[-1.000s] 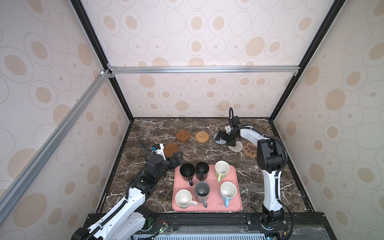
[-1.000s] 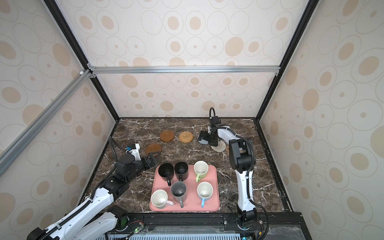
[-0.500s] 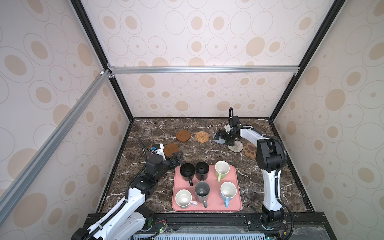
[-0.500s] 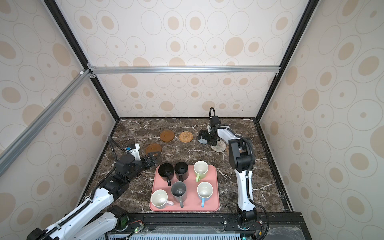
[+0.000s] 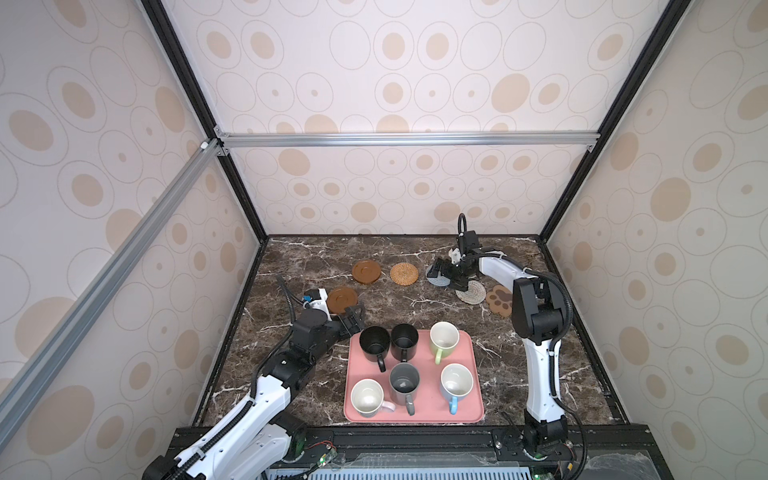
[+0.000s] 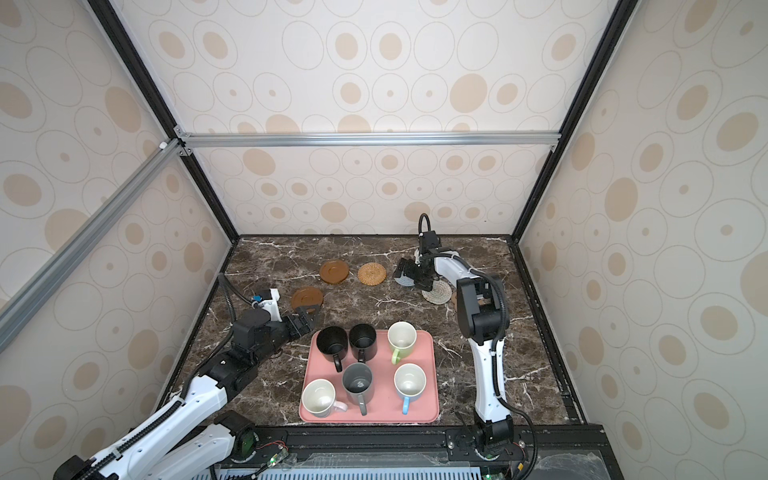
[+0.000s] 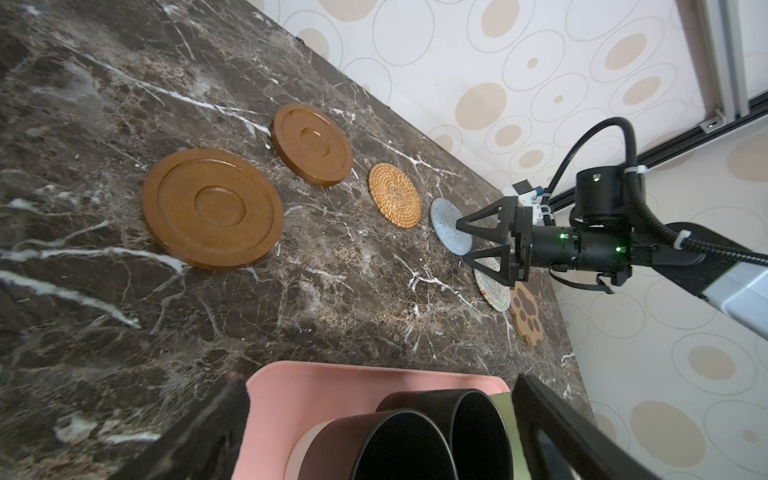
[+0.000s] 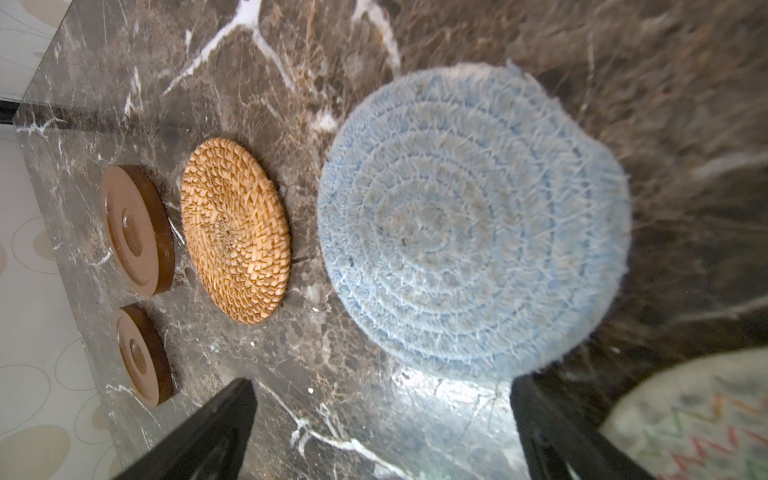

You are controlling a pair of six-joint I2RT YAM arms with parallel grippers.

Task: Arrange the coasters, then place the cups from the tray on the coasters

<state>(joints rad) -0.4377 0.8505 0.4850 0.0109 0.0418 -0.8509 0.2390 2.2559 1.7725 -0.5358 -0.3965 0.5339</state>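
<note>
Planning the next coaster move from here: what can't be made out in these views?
- paw-shaped coaster: right arm covers nearly all of it in a top view.
- whitish woven coaster: right wrist view, blurred, cut off at the corner.
- blue-grey coaster: both top views, partly under the right gripper.
- black mugs: left wrist view, cut off by the frame edge.
</note>
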